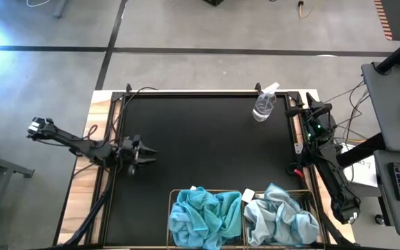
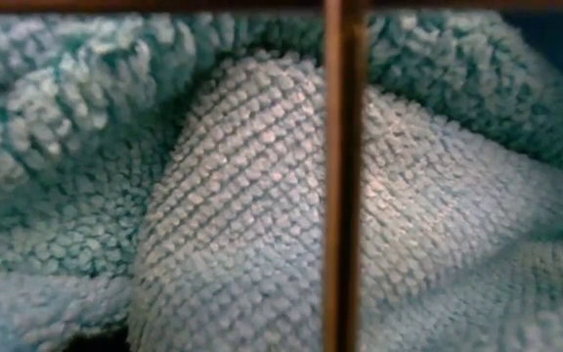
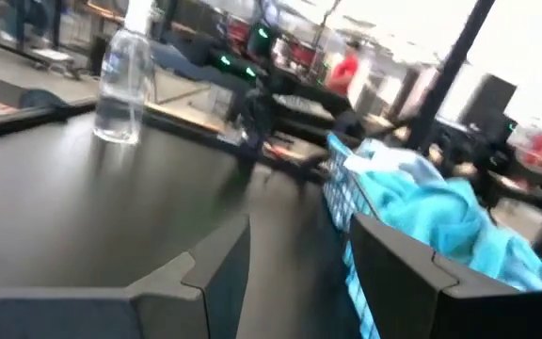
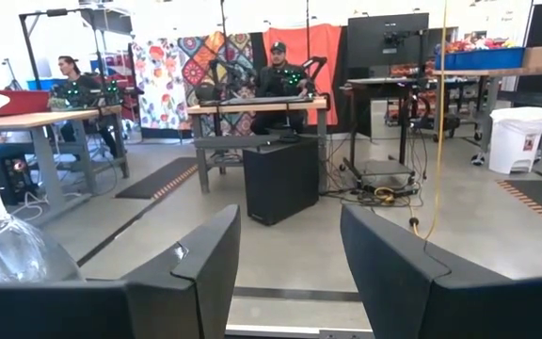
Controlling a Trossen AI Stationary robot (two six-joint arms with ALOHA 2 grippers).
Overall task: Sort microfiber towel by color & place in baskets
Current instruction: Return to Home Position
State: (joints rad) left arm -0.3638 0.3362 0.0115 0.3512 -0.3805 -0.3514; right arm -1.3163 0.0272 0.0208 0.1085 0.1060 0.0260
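- Counter (image 1: 207, 146) looks sorted from up top: turquoise towels (image 1: 203, 219) heaped in the left basket (image 1: 171, 208), pale towels (image 1: 280, 219) in the right basket (image 1: 311, 201), both at the near edge. No loose towel on the mat that I can see.
- Arms?
- Left gripper (image 1: 150, 153) sits at the left edge, close over the mat, fingers (image 3: 219, 273) spread with nothing between them. Right gripper (image 1: 307, 105) is at the far right corner, pointing out into the room, fingers (image 4: 205, 268) also apart and empty.
- What worries you?
- Bottle (image 1: 264, 105). It's just beside the right gripper. If I fold that arm home with any inward swing, I'd guess it clips the bottle and tips it. Second: both heaps ride above the rims. A low pass by either arm could drag a corner out, or into the wrong basket.
- Can you confirm the sort?
- Top layer only. Whatever lies under the heaps is hidden. Low view is no help: towel pile and one basket wire (image 2: 345, 176) fill it. High view cuts off the baskets' near sides, so I can't tell if anything hangs over there. White tags (image 1: 247, 196) sit at the divider; I can't tell which towels they belong to.
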